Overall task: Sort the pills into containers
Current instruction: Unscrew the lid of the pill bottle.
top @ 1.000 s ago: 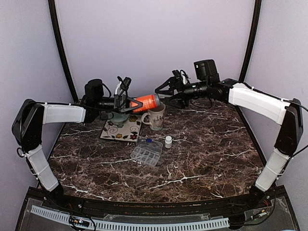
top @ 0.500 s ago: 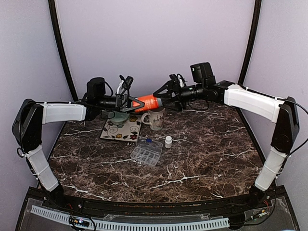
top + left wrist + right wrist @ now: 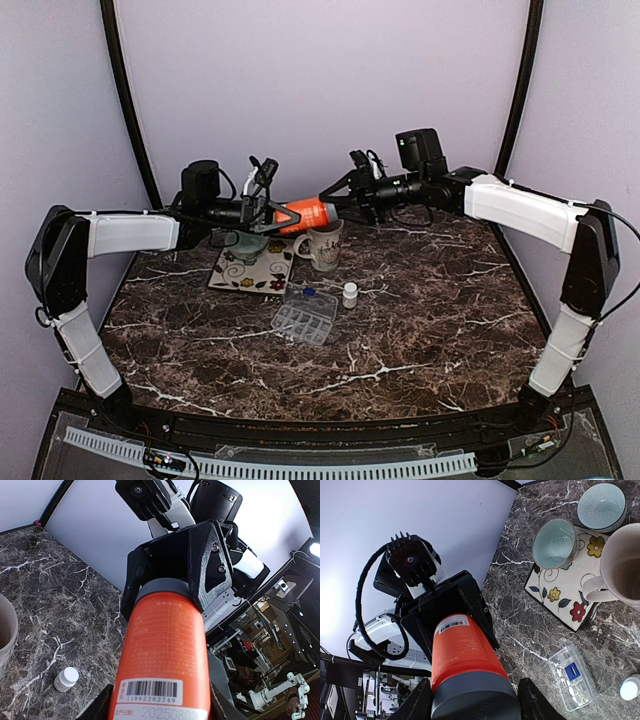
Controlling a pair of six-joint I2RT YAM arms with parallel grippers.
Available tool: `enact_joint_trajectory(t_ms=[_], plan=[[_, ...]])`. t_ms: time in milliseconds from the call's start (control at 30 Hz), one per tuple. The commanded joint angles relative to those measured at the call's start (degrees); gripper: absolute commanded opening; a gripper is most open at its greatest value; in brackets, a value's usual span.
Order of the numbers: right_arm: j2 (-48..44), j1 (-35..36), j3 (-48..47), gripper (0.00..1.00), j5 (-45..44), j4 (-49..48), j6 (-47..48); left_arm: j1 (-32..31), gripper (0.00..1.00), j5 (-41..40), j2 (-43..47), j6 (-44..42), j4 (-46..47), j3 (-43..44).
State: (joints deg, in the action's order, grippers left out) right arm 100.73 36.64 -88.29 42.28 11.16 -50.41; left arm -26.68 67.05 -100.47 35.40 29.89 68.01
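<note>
The orange bottle (image 3: 308,212) lies almost level in the air over the mug (image 3: 322,245), at the back of the marble table (image 3: 430,330), held between my two arms. My left gripper (image 3: 283,214) is clamped on its barcode end. My right gripper (image 3: 338,203) has its fingers against either side of the grey cap (image 3: 475,700), closed on it.

The overhead camera shows the orange middle of the bottle and part of its grey cap between the two black grippers. My left wrist camera looks along the label to the cap, with my right fingers (image 3: 212,565) hugging it. My right wrist camera looks the other way, from the cap down to my left gripper's black fingers. It also shows the floral mat (image 3: 560,592) carrying a pale teal cup (image 3: 554,542), with a second bowl (image 3: 601,500) beyond it. Nearer lie the clear pill organizer (image 3: 571,680), with one blue piece inside, and a small white bottle (image 3: 630,687).

A second ago my right gripper hung wide open, right at the cap, and the bottle tipped upward. Since then the right arm has come in, its fingers have narrowed, and the bottle has levelled.
</note>
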Motion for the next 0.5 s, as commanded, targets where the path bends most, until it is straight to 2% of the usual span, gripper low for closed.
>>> enact_joint_trajectory(t_ms=[0,267,467], plan=[[0.0,0.3,-1.8,0.23,1.2,-0.4,7.6,-0.3,0.13,2.4,1.7,4.1,4.6,3.1],[-3.0,0.3,-0.1,0.23,-0.8,-2.1,22.0,-0.4,0.13,6.0,-0.2,16.1,15.4,4.4],[-7.0,0.3,4.0,0.25,-3.4,-7.4,26.9,-0.4,0.13,7.7,-1.2,23.6,23.2,4.2]])
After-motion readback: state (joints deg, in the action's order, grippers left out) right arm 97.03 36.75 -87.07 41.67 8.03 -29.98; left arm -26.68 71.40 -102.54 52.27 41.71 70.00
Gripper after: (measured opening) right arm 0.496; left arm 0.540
